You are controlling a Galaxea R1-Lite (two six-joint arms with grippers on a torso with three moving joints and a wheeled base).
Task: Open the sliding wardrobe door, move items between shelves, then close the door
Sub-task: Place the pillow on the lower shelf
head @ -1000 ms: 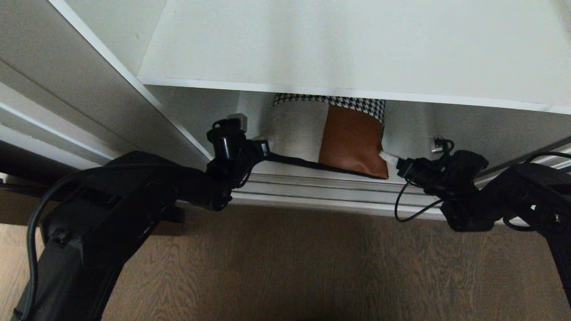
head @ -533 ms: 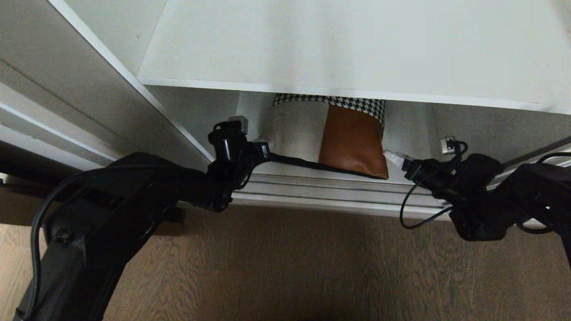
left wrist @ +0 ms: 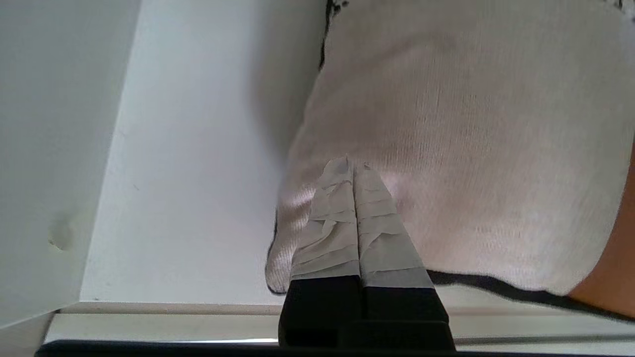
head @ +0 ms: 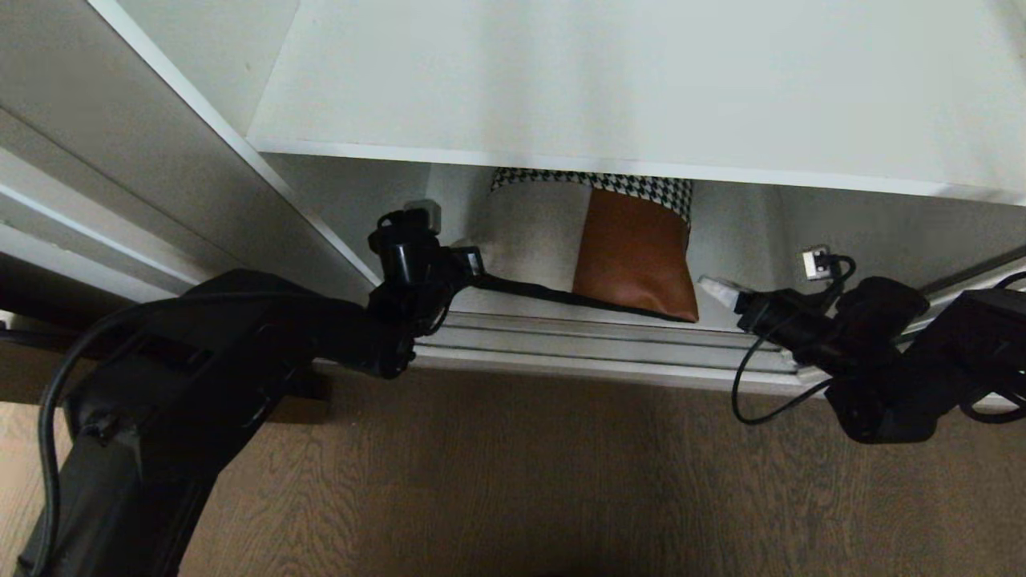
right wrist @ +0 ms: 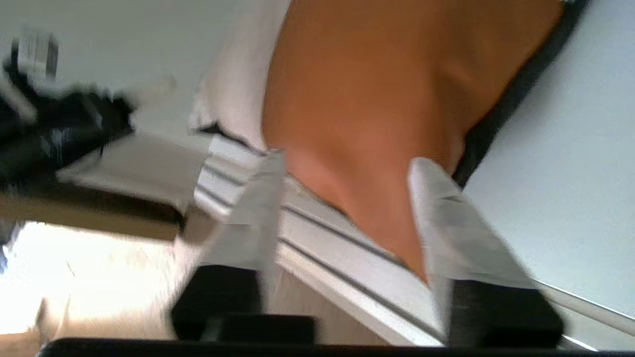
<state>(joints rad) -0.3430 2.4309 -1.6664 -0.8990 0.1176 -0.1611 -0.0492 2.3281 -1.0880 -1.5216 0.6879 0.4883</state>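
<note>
1. We judge the door already slid aside: the wardrobe stands open and the cushion (head: 597,252) rests on the lower shelf (head: 745,240), at twelve o'clock from us.
2. Our left gripper (left wrist: 353,166), at ten o'clock, is pressed together at the cushion's beige corner.
3. Our right gripper (head: 717,288), at two o'clock, is spread, holding nothing, just beside the leather corner.
4. Lifting to the upper shelf (head: 641,88) and closing remain.

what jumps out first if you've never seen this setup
The patchwork cushion stands out, its brown leather patch bright on the lower white shelf, tucked under the upper shelf. The left gripper is shut, its taped tips against the cushion's beige corner. The right gripper sits just off the cushion's leather corner, fingers apart, holding nothing.
</note>
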